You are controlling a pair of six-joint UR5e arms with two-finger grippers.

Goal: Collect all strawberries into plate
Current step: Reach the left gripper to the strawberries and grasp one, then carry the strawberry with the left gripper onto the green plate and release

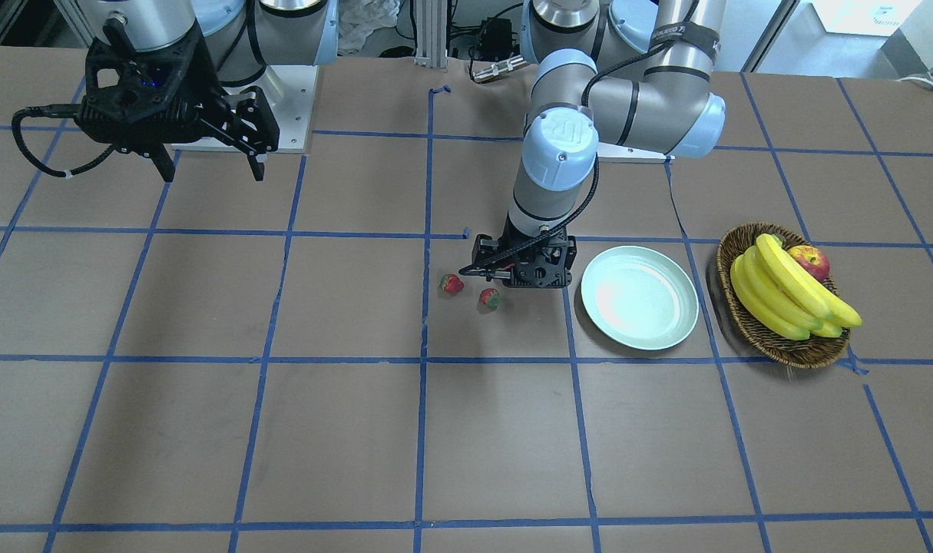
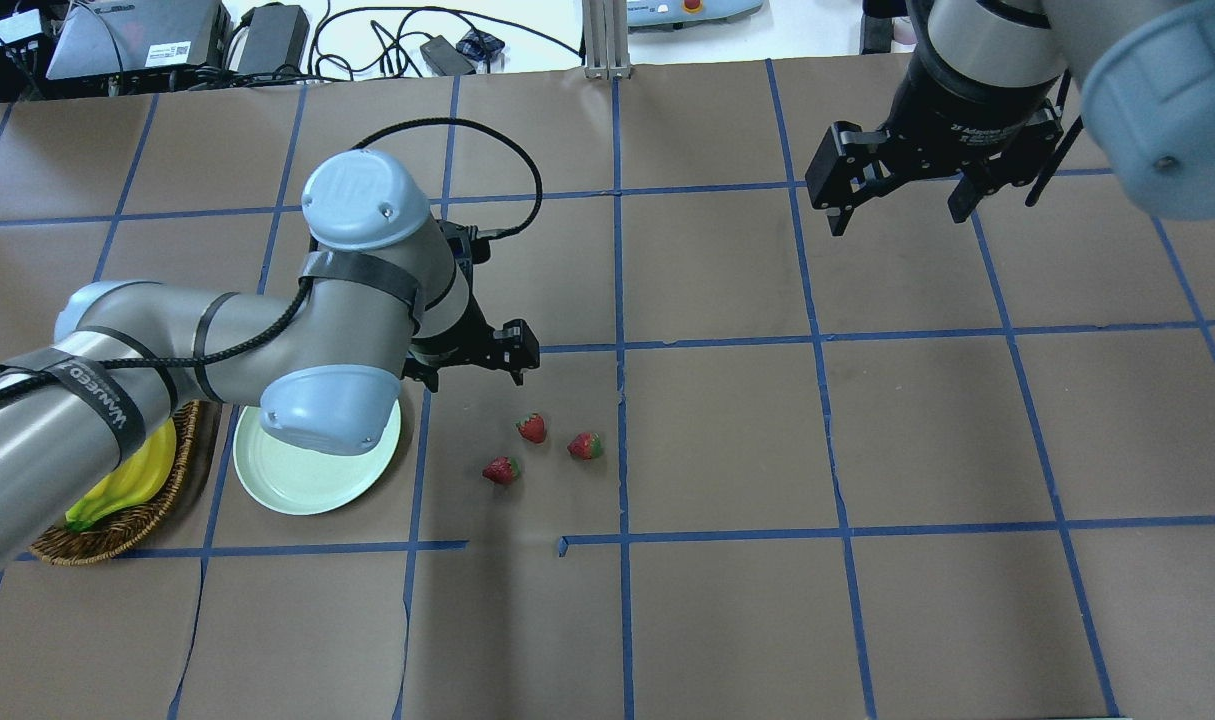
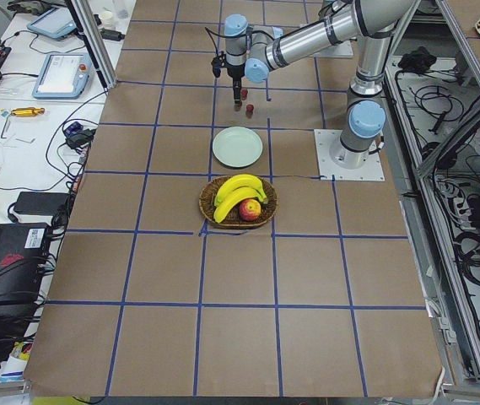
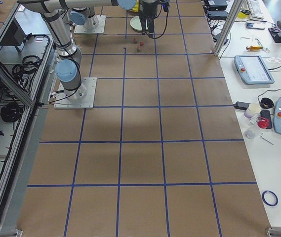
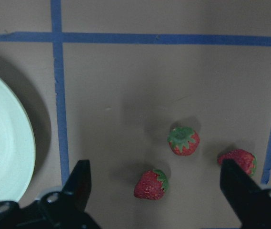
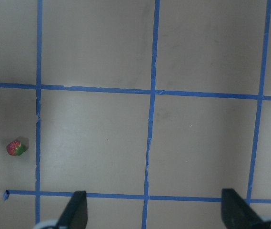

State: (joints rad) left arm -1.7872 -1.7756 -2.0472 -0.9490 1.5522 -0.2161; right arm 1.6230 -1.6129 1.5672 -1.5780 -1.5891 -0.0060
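Strawberries (image 2: 532, 428), three in a loose cluster, lie on the brown surface (image 2: 727, 440) near the mint-green plate (image 2: 307, 480), all outside its rim. The left tool (image 2: 475, 370) hovers beside the cluster with its fingers spread wide, gripping nothing. The right tool (image 2: 899, 215) hangs well apart, likewise spread.

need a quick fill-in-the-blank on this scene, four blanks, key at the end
1. ___ small red strawberries with green caps lie on the brown paper-covered table.
2. The round pale mint-green glossy plate holds ___ strawberries.
3. The open claw nearest them belongs to the robot's ___ arm.
4. The brown woven wicker basket holds yellow bananas and a red ___.
Missing words: three; no; left; apple.
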